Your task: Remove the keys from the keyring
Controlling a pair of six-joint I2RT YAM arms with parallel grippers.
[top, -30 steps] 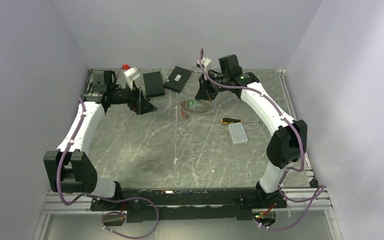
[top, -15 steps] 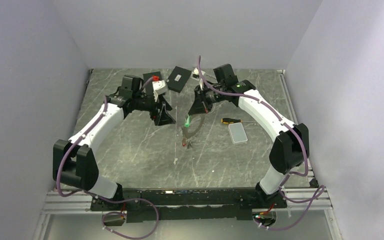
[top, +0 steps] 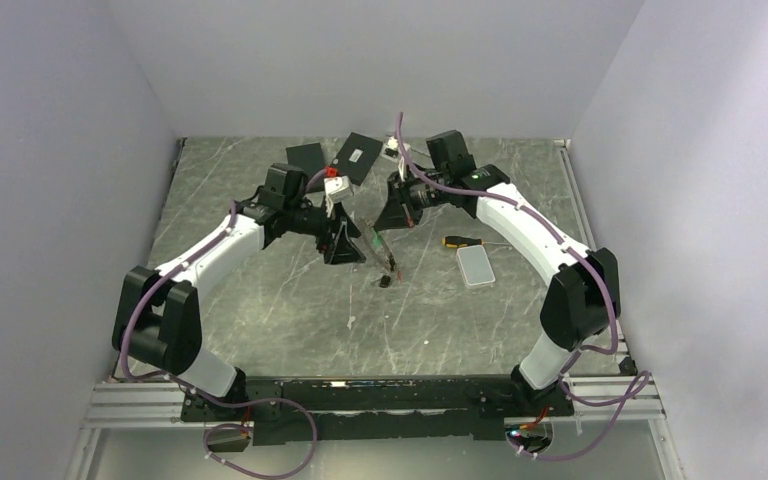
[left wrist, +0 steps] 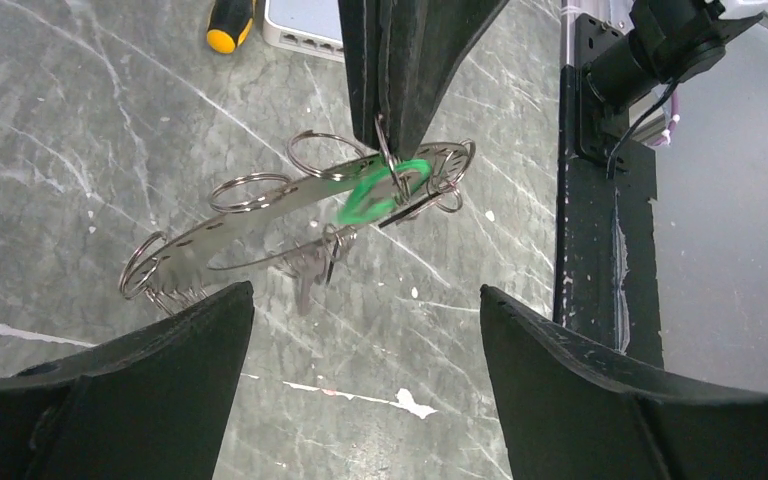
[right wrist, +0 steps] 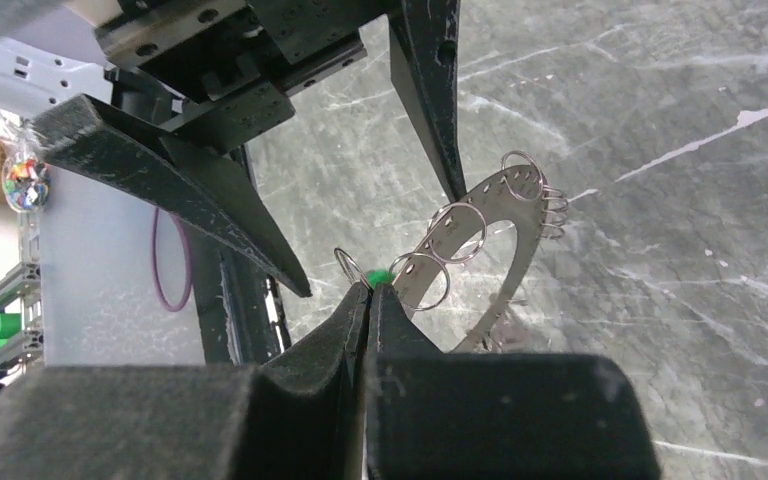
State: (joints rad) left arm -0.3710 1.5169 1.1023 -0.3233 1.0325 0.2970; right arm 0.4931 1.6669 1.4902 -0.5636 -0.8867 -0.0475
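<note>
The keyring [left wrist: 260, 208] is a flat grey ring carrying several small wire loops. It hangs tilted above the table from my right gripper [right wrist: 370, 290], which is shut on a wire loop at its rim beside the green key [left wrist: 380, 192]. Other keys [left wrist: 308, 268] dangle blurred under the ring. In the top view the keyring [top: 385, 250] hangs edge-on between the two grippers. My left gripper [left wrist: 365, 300] is open and empty, just left of the ring, its fingers [right wrist: 185, 185] spread towards it without touching.
A yellow-and-black screwdriver [top: 460, 241] and a white box [top: 476, 266] lie right of the ring. Two flat black boxes [top: 307, 156] [top: 357, 158] lie at the back. A small dark key dangles under the ring.
My right gripper has lifted the keyring off the table and now holds it hanging. My left arm has swung right from the back left and stands close beside the ring.
</note>
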